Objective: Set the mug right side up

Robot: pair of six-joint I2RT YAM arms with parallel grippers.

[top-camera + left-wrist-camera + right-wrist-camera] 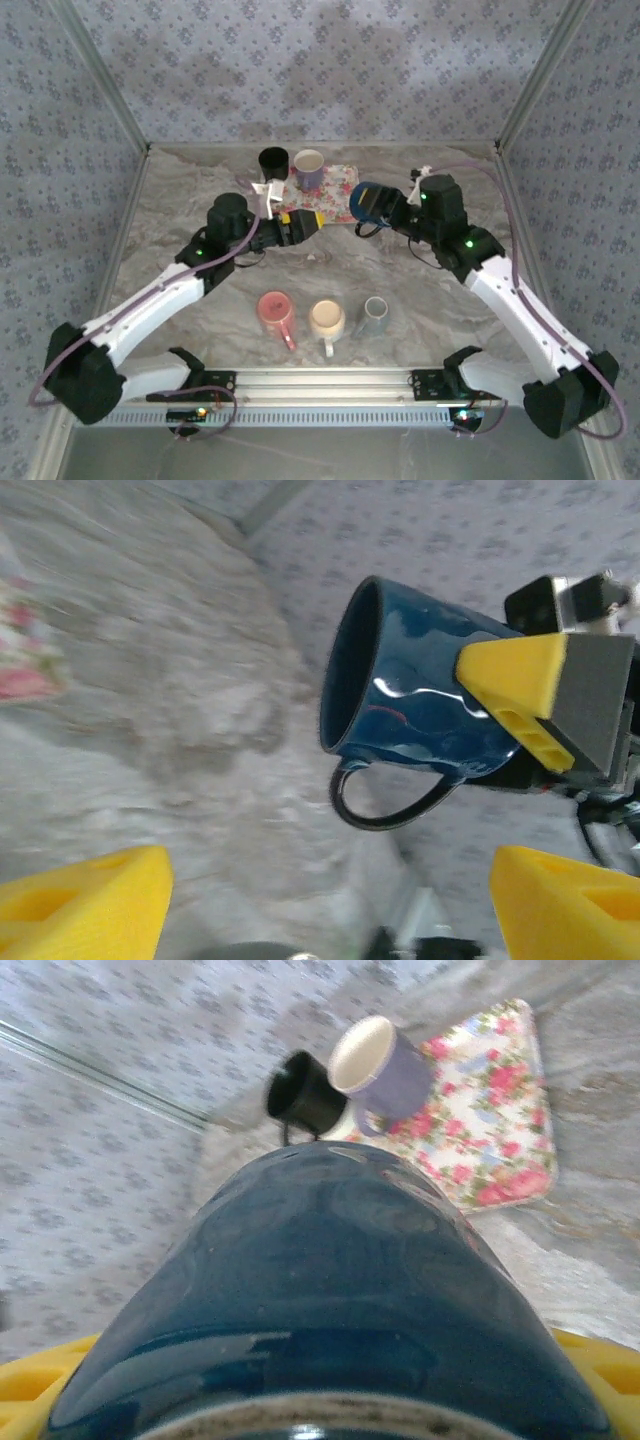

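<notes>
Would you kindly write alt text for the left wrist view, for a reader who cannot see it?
A dark blue mug is held on its side in mid-air, clamped by the right gripper, its mouth facing left and its handle hanging down. The left gripper's yellow fingers stand wide apart at the bottom corners, nothing between them, above a blurred marble table.

The mug [330, 1300] runs off the bottom edge of the right wrist view, hiding most of the yellow fingers [20, 1400]. In the left wrist view the table [150, 700] is blurred.
</notes>
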